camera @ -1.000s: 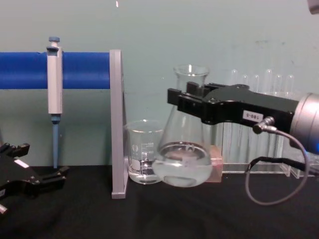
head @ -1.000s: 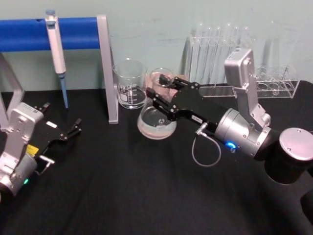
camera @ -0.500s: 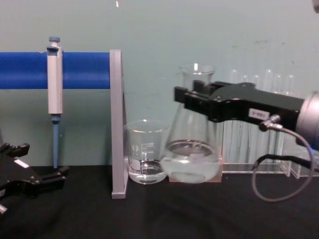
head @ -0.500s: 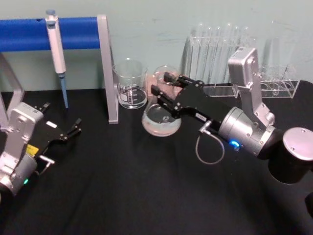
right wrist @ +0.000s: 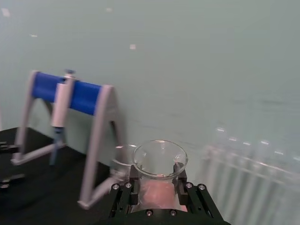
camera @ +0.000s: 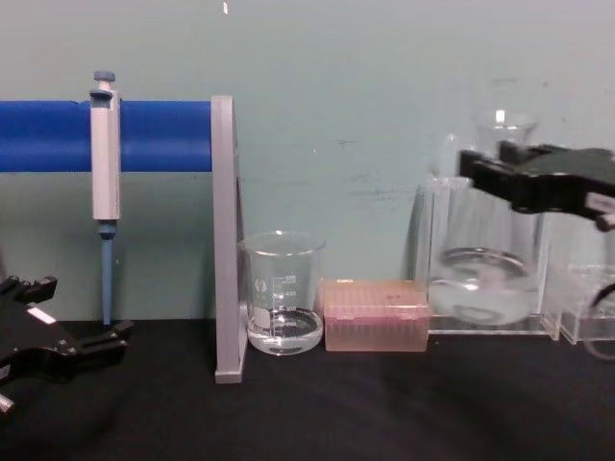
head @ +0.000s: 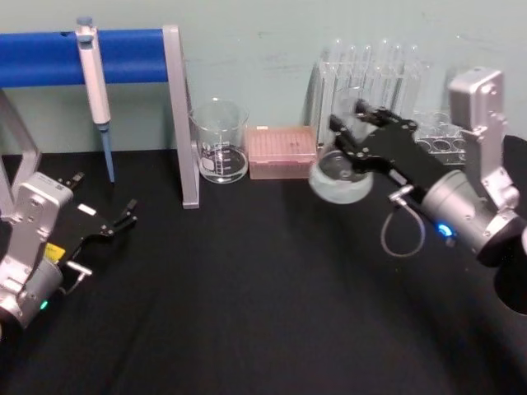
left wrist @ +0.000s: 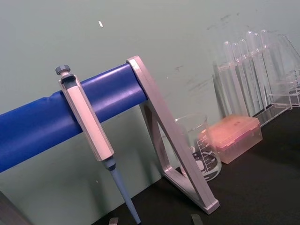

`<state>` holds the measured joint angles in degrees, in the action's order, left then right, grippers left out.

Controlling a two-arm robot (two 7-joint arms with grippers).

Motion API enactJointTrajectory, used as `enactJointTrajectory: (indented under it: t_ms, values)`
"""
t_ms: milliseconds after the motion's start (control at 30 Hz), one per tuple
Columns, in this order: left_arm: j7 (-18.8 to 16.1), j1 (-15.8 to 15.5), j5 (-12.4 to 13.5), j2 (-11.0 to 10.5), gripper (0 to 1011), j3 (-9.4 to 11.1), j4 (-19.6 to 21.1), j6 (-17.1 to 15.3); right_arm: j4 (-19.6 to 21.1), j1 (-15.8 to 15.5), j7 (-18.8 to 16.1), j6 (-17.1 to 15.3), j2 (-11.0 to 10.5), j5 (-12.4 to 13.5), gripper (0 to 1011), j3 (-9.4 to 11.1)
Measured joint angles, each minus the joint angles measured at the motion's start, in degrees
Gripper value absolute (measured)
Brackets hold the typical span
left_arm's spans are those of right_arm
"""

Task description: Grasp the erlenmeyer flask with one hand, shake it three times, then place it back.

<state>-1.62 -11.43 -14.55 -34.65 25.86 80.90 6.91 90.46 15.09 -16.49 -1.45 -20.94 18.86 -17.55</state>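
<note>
R gripper [head: 347, 116] is clamped on the neck of the erlenmeyer flask [head: 338, 178], one black finger each side, just under the flared lip. In the right wrist view the round lip sits btwn the fingers [right wrist: 134, 174], pressed against the glass. The flask hangs below the jaws, approx upright, w/ its base clear of the black table [head: 247, 296].

Flask is clear glass: cone-shaped body, narrow neck, wide rounded bottom w/ a shallow pool of clear liquid. In the chest view the liquid fills roughly the lowest third.

Test tube rack [head: 370, 70] stands just behind the gripper. Pink tip box [head: 282, 151] sits lower, to the gripper's left, apart from the flask. Beaker [head: 219, 141] is beyond the box, farther left. Pipette [head: 93, 74] hangs on the blue stand [head: 49, 56], well off to the left.

L gripper [head: 105, 196] is parked low at the table's left side, fingers apart, holding nothing, well apart from the flask.
</note>
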Motion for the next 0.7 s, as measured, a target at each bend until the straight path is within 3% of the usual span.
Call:
enactJointTrajectory:
  t_ms: [300,700]
  values:
    - [0.0,0.0,0.0,0.0,1001,0.0,0.0,0.0,1.84,-2.89,4.64,-0.51,1.03,-1.85,457,4.29]
    - [0.0,0.0,0.0,0.0,1001,0.0,0.0,0.0,1.47,-3.1,3.76,-0.63,2.64,-3.04,457,5.48]
